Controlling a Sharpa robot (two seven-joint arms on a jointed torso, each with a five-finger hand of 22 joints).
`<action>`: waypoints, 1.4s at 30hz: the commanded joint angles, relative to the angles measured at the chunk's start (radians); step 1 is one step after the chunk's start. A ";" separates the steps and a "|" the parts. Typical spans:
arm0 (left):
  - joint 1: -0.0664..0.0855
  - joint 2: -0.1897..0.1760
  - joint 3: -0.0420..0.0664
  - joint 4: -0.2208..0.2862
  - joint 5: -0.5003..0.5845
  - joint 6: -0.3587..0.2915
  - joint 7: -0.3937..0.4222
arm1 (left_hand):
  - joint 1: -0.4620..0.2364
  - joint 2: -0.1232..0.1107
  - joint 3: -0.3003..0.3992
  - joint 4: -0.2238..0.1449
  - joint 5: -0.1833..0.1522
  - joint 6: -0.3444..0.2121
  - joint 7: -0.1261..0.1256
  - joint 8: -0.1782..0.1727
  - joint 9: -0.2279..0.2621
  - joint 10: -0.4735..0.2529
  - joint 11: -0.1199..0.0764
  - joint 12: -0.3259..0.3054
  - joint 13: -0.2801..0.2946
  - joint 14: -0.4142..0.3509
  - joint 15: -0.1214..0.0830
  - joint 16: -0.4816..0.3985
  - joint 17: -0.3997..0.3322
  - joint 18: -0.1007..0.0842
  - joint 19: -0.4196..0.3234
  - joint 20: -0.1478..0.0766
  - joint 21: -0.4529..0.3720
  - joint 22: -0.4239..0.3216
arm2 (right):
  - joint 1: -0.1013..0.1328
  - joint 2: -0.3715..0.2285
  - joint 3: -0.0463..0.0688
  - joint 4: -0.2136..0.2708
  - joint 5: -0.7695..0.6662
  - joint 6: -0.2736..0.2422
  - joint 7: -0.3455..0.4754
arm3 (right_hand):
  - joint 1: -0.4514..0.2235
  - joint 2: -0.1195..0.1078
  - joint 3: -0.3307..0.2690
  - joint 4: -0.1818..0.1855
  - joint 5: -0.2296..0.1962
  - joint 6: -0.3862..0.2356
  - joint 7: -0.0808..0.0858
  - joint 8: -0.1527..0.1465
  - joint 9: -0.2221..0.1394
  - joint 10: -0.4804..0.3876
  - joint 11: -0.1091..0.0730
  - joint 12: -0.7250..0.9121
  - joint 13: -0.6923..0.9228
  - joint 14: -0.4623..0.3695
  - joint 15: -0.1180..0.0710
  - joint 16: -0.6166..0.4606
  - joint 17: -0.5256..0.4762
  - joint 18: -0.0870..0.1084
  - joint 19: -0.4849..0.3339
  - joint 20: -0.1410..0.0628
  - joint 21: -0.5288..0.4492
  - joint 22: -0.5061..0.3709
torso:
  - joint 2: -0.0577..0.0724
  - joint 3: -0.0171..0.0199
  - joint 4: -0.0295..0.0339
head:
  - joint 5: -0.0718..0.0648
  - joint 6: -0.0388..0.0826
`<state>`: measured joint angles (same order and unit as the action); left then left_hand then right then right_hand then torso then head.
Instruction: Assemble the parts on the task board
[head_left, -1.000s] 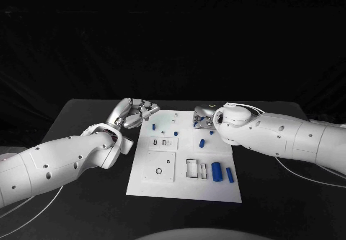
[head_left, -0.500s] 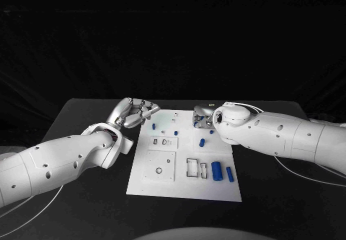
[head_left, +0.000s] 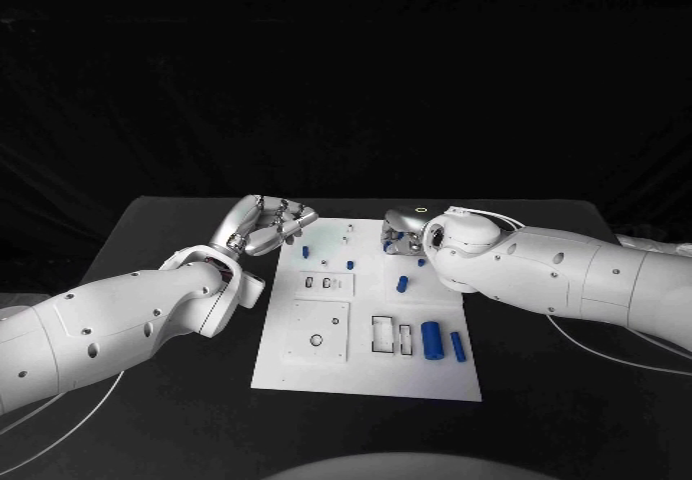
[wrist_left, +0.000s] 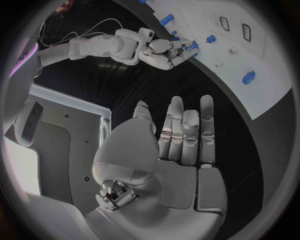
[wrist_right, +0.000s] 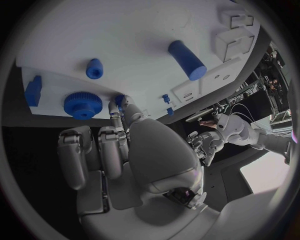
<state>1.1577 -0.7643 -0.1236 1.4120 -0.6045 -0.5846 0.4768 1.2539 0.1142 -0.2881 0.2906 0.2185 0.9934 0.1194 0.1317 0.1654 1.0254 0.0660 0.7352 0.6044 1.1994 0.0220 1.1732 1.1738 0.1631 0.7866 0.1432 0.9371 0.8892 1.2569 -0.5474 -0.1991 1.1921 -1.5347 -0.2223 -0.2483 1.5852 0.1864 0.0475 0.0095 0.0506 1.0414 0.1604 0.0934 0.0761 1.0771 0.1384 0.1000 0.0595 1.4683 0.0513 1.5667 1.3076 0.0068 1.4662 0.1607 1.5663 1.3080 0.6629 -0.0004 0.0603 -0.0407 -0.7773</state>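
One white task board (head_left: 289, 360) lies flat on the black tabletop (head_left: 159, 225), between the two robot hands. The left robot hand (head_left: 267, 227) is beside the board's far left corner; the left wrist view shows its fingers (wrist_left: 190, 131) extended side by side with nothing in them. The right robot hand (head_left: 404, 236) is over the board's far right area, and its fingertips (wrist_right: 117, 106) reach a small blue part beside a blue gear (wrist_right: 82, 105); whether they grip it or merely touch it cannot be determined, as the palm covers the contact. In the head view six other blue parts can be counted on the board: two small pegs (head_left: 306, 252) near the left robot hand, one short cylinder (head_left: 404, 284) just beside the right robot hand, one piece at that robot hand's edge, partly covered, and, well apart from both robot hands toward the near edge, one thick cylinder (head_left: 431, 341) and one thin pin (head_left: 457, 346) lying side by side. Next to these are two rectangular recesses (head_left: 384, 336); a plate with two round holes (head_left: 316, 341) is on the board's left half. Finer board markings are too small to identify.
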 joint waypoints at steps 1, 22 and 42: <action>0.002 0.000 0.001 0.002 0.007 0.015 0.014 | 0.007 0.003 -0.005 0.001 0.006 -0.002 0.009 0.000 0.002 -0.006 0.001 -0.007 -0.003 -0.011 0.002 -0.010 -0.005 0.012 -0.007 0.001 -0.013 -0.007 | 0.000 0.003 0.001 0.002 0.003 -0.110 0.047 | 0.005 -0.004 0.007 0.000 0.004 0.033 -0.016 0.008 0.011 0.053 -0.043 -0.006 0.001 0.102 -0.005 0.004 0.263 -0.007 0.105 -0.008 0.004 0.263 | 0.000 0.0006 -0.0004 | 0.001 0.001; 0.005 0.001 0.002 0.007 0.007 0.017 0.012 | 0.010 0.006 -0.005 0.000 0.006 -0.003 0.010 -0.001 0.003 -0.009 0.002 -0.011 -0.006 -0.018 0.003 -0.019 -0.013 0.014 -0.017 0.002 -0.030 -0.019 | 0.000 0.084 0.014 -0.088 0.043 -0.215 0.114 | -0.002 -0.014 0.021 0.008 0.004 0.032 -0.009 0.001 0.010 0.058 -0.033 -0.023 0.000 0.102 0.002 0.004 0.263 -0.007 0.105 -0.004 0.004 0.263 | 0.002 -0.0008 0.0026 | 0.010 0.033; 0.018 -0.001 0.002 0.021 0.007 0.013 0.015 | 0.012 0.007 -0.006 0.000 0.006 -0.004 0.010 -0.001 0.004 -0.012 0.002 -0.013 -0.009 -0.024 0.004 -0.026 -0.018 0.015 -0.019 0.003 -0.037 -0.022 | -0.020 0.181 0.017 -0.239 0.048 -0.190 0.111 | -0.003 -0.021 0.033 0.011 0.004 0.027 -0.006 -0.006 0.008 0.055 -0.028 -0.034 0.000 0.102 0.007 0.004 0.263 -0.007 0.105 0.000 0.004 0.263 | 0.008 -0.0037 0.0079 | 0.011 0.035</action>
<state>1.1731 -0.7661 -0.1225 1.4296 -0.6023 -0.5812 0.4773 1.2580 0.1183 -0.2880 0.2906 0.2185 0.9896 0.1230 0.1316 0.1680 1.0219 0.0697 0.7261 0.5968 1.1820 0.0235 1.1531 1.1564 0.1631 0.7760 0.1468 0.9061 0.8689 1.2371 -0.3707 -0.1824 0.9597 -1.4829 -0.4143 -0.1462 1.5782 0.1659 0.0736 0.0222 0.0524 1.0560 0.1559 0.0901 0.0761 1.1063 0.1287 0.0692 0.0584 1.4683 0.0514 1.5667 1.3073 0.0069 1.4662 0.1609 1.5663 1.3076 0.6702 -0.0031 0.0670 -0.0285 -0.7447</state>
